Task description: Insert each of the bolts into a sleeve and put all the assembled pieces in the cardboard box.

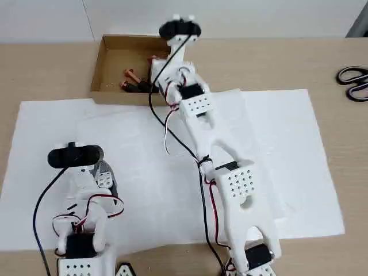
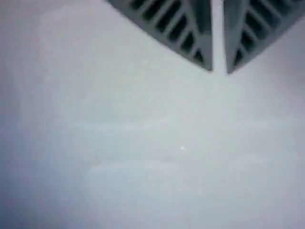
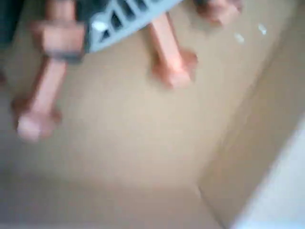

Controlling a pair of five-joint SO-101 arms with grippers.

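Left claw point(image 2: 219, 69) hangs over bare paper at the near left of the table. Its two grey ribbed fingers point(image 2: 186, 33) are all but together, with a thin slit between the tips and nothing in it. That slit can be seen from the left wrist; from above, the folded arm covers most of the claw.

Right claw point(image 3: 124, 19) is down inside the box at the far side, at the end of its long white arm. Whether it is apart or together I cannot tell: the arm hides it in the high view, and the right wrist view catches just a grey ribbed part of it.

The light wooden tabletop point(image 1: 46, 63) carries a large white paper sheet point(image 1: 115, 149). The open-topped brown cardboard box point(image 1: 100, 63) sits at the sheet's far left edge, touching it. A pair of black-handled scissors point(image 1: 353, 83) lies at the far right of the table, off the paper, and shows from above alone.

Inside the box, the high view shows small orange plastic bolts point(image 1: 131, 73) lying with dark sleeves point(image 1: 142, 87) near the box's near wall. The right wrist view brings the box floor and one inner corner close. One bolt point(image 3: 169, 57) lies just beside the claw, another point(image 3: 45, 81) has a dark band round its shaft, and a third is at the frame's edge.
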